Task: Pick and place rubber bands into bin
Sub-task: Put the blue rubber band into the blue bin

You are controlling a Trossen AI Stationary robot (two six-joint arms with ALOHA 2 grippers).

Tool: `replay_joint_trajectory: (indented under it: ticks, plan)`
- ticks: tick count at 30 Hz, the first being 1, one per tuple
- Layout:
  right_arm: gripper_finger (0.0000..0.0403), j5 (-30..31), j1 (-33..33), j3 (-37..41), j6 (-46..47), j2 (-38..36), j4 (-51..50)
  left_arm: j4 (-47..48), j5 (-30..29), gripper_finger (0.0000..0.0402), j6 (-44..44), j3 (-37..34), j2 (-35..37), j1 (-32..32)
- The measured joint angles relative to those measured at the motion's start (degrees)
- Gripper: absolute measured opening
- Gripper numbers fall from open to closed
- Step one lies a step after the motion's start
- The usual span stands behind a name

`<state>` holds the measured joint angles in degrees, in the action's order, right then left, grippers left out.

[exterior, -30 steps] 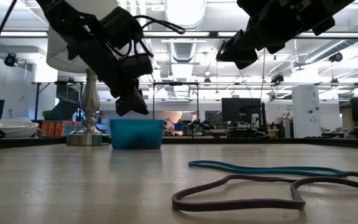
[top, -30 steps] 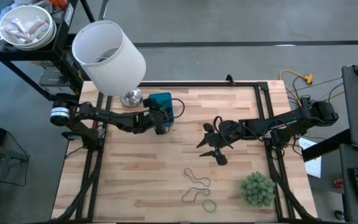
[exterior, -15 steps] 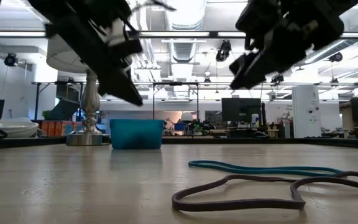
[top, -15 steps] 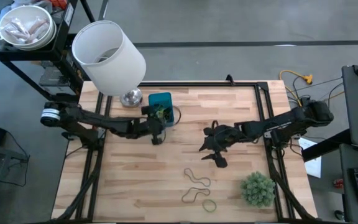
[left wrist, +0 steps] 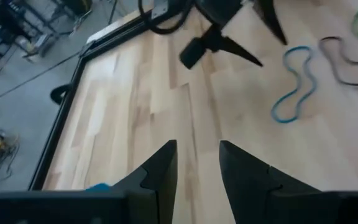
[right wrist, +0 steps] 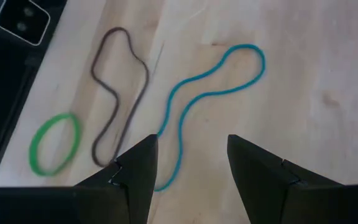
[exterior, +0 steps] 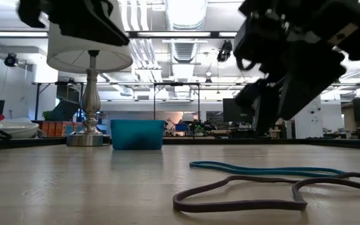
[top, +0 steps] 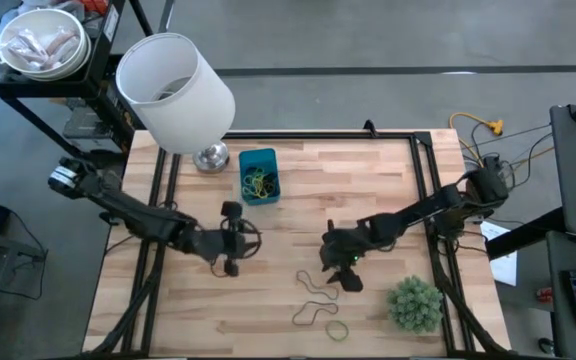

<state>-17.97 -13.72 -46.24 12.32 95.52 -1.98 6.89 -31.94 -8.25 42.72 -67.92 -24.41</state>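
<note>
Right tool (top: 340, 268) hangs over the loose bands on the desk (top: 368, 180), fingers partly open, nothing held; the blue band (right wrist: 210, 99) lies right under the gap in its wrist view, so it looks lined up for that one. Brown band (right wrist: 118, 99) and green band (right wrist: 53, 143) lie just beside it, all flat and apart, which makes single picks easier. Left tool (top: 230, 243) sits mid-desk, well short of the bands, fingers parted, empty, looks like it's waiting. Bin (top: 258, 174) stands near the lamp base (top: 211, 158) and already holds several bands. Three are left on the desk.
</note>
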Motion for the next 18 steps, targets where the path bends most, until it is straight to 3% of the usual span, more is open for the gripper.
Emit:
replay_joint_trajectory:
  ticks: [8,18]
  plan:
    - [0.0187,12.89,-6.7,-4.87,1.16,1.14,-4.56,0.06,0.01,0.0105,0.02,-0.15,0.17,-1.9]
    - [0.0187,13.7,-9.32,-11.14,2.56,9.51,-7.53,-0.39,0.04,0.0105,0.0,-0.26,-0.33,-1.88]
